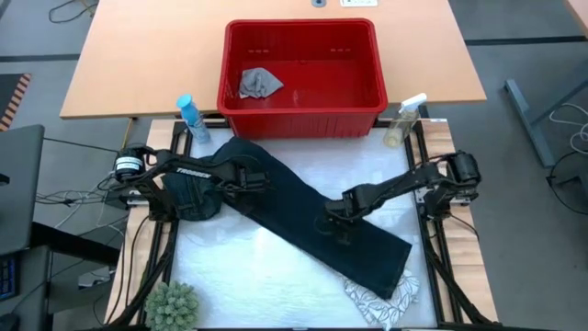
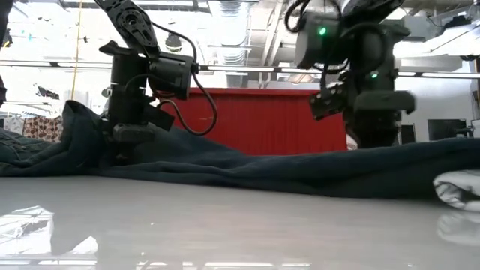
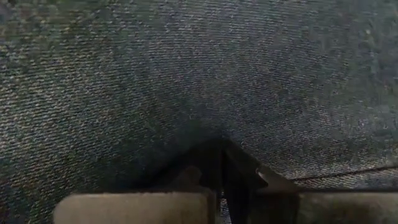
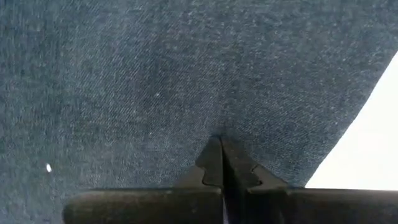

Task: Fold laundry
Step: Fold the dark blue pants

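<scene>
Dark denim jeans [image 1: 294,211] lie flat and slantwise across the white table, waist end at the far left and leg end at the near right. My left gripper [image 1: 250,179] is shut over the waist part. My right gripper [image 1: 329,222] is shut over the middle of the legs. A white leaf-print cloth [image 1: 386,296] lies at the near right, partly under the jeans' leg end. A small grey cloth [image 1: 259,83] lies in the red basket [image 1: 303,115]. My left gripper presses its shut fingertips [image 3: 236,171] down onto the upper part of the jeans [image 3: 205,134], slanting steeply from above. The denim dips into a dark hollow around the tips and lies on the table. My right gripper sets its shut fingertips [image 4: 214,162] on the flat denim of the legs [image 4: 217,124], pointing straight down, close to one long edge of the leg. The jeans stay flat on the table there.
The red basket stands just beyond the table's far edge. A blue spray bottle [image 1: 192,119] stands at the far left corner and a clear one [image 1: 405,119] at the far right. A green plant [image 1: 173,307] sits at the near left corner. Bare white table [image 1: 248,276] lies near the front.
</scene>
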Tool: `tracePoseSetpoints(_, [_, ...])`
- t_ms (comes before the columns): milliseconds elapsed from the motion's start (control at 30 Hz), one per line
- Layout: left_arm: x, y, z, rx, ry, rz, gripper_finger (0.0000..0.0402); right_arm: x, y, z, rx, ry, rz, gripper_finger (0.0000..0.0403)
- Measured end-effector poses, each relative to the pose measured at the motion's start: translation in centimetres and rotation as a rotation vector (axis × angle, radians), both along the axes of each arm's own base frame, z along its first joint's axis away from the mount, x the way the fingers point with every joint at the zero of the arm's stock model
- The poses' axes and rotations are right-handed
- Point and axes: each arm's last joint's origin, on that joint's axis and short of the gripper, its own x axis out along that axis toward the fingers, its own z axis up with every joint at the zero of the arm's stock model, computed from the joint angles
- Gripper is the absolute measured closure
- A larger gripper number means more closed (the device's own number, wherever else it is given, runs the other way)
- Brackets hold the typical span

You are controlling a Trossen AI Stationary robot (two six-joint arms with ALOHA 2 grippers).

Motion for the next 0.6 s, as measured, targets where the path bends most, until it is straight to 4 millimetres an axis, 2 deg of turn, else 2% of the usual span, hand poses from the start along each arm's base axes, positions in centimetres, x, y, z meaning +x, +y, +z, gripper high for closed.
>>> tracePoseSetpoints(233, [0.0,0.1,0.0,0.023,0.006,-0.011,0.0401,-0.4,-4.4,0.7,-0.046,0.017,-0.063,0.0386])
tracePoseSetpoints(367, [0.0,0.1,0.0,0.024,-0.002,0.000,0.0401,-1.5,-6.2,3.3,-0.073,-0.030,-0.147,0.0383])
tracePoseSetpoints(467, [0.0,0.2,0.0,0.023,-0.006,0.009,0.0401,-2.5,-6.0,7.1,-0.027,-0.141,-0.209,0.0381])
tracePoseSetpoints(533, [0.0,0.3,0.0,0.019,-0.009,0.014,0.0401,-3.4,-4.6,9.8,0.055,-0.240,-0.226,0.0384])
tracePoseSetpoints(600, [0.0,0.6,0.0,0.014,-0.016,0.025,0.0401,-4.5,-2.4,11.8,0.136,-0.321,-0.234,0.0389])
